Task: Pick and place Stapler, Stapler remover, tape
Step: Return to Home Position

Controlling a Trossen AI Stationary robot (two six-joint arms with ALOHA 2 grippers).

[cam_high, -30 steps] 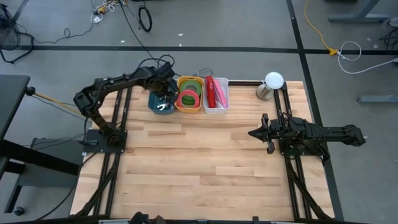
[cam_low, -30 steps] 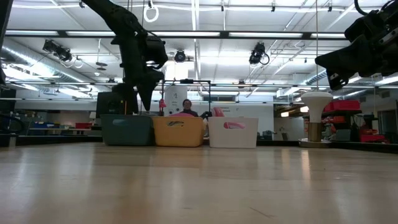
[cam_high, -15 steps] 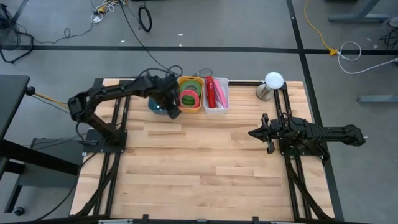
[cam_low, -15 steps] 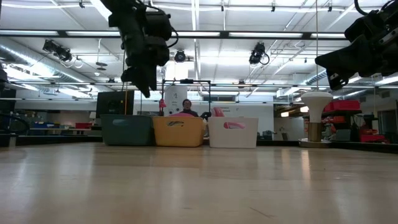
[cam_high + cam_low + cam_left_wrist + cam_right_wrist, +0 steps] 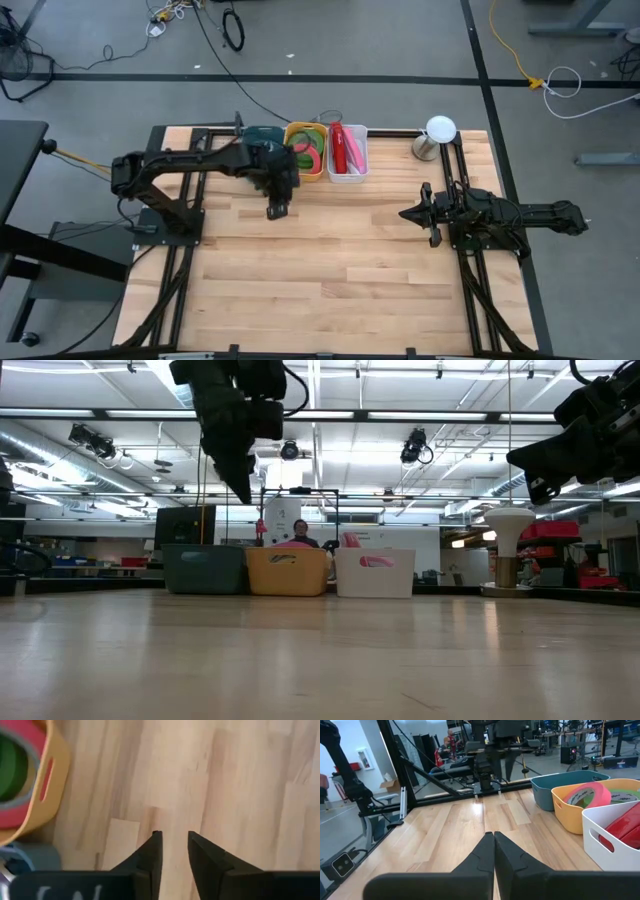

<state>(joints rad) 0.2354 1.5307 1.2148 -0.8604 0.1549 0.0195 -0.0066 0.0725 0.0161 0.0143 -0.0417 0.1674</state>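
Observation:
Three bins stand in a row at the table's far edge. The yellow bin holds the green tape lying beside a pink roll. The white bin holds the red stapler. The teal bin is partly under my left arm, which hides the stapler remover. My left gripper hangs above bare wood just in front of the bins, pointing steeply down, its fingers a narrow gap apart with nothing between them. My right gripper waits shut at the table's right side.
A white lamp-like object stands at the far right corner. Black frame rails run along both sides of the table. The wooden top in front of the bins is bare. A person sits far behind the bins in the low view.
My left gripper has left the teal bin, swung toward the table's near and right side out over the bare wood, risen a little and rolled about its own axis. Its fingers have drawn closer together. Nothing hangs from it.

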